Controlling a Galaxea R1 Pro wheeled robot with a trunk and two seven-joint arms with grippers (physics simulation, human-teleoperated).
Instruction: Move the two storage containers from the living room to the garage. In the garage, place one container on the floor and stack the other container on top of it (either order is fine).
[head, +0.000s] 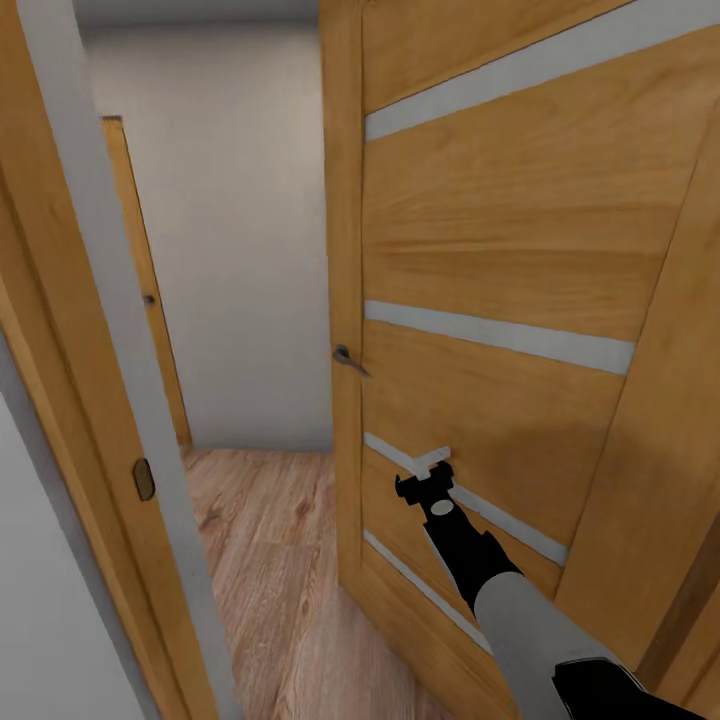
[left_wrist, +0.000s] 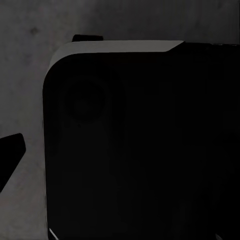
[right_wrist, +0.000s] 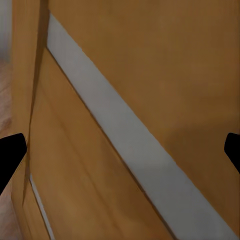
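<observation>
A big wooden door (head: 520, 260) with pale stripes and a small handle (head: 348, 358) stood open by a wooden frame (head: 90, 400), and past it were a white wall (head: 235, 230), a second door (head: 150, 290) and a light plank floor (head: 270, 560).

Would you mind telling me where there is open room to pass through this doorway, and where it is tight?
The free patch is the wood-plank floor between the door frame on the left and the edge of the open wooden door, running back to the white wall. It is crowded on the right: the right hand is up against the door's face, below its handle.
</observation>
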